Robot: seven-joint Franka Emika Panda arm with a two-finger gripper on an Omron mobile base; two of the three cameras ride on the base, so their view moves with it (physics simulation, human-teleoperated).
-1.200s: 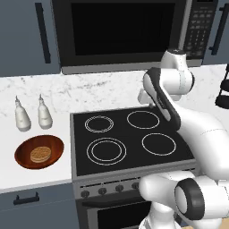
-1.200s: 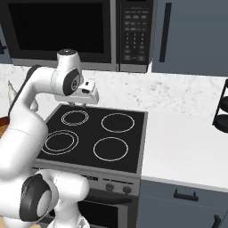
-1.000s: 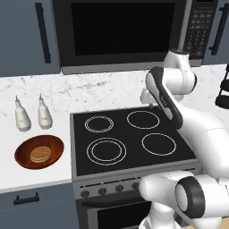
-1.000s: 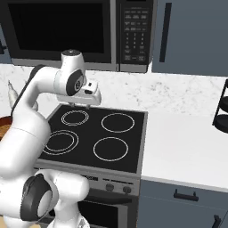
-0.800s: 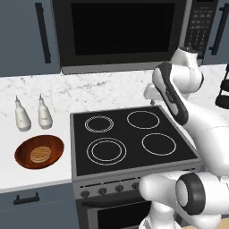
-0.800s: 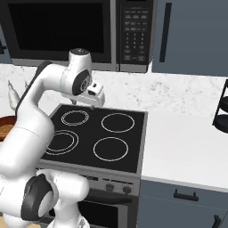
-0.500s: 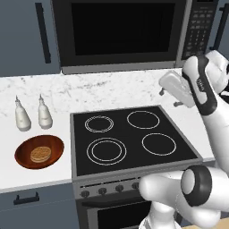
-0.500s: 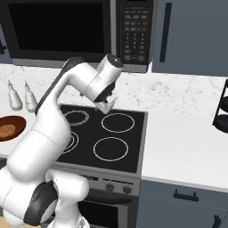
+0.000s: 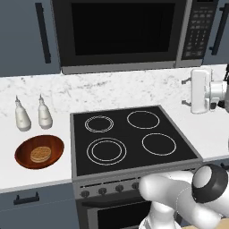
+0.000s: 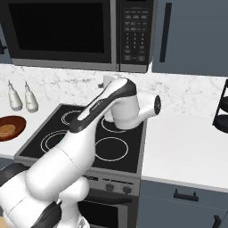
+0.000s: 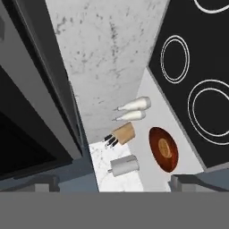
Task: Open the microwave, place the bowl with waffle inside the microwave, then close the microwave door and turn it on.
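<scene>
The microwave (image 9: 120, 33) hangs above the cooktop with the microwave door (image 9: 123, 29) shut; it also shows in the right base view as the microwave (image 10: 67, 31). Left of the cooktop, the reddish-brown bowl (image 9: 39, 152) sits on the counter with the waffle (image 9: 40, 154) lying in it. From the right base view the bowl (image 10: 10, 127) is at the far left. My gripper (image 9: 185, 92) hovers at the right, below the keypad (image 9: 197, 31), pointing left, open and empty. In the hand view the gripper (image 11: 114, 183) has its fingertips wide apart, with the bowl (image 11: 163, 149) far ahead.
A black four-ring cooktop (image 9: 129, 138) lies under the microwave. Two white bottles (image 9: 22, 118) (image 9: 44, 115) stand behind the bowl. A knife block (image 11: 120, 134) and a grey canister (image 11: 123, 165) stand farther left. A black rack (image 10: 221, 111) stands at the far right.
The arm has swung from above the cooktop to the right, up beside the microwave's keypad side. The jaws have widened. Bowl and microwave door have not moved.
</scene>
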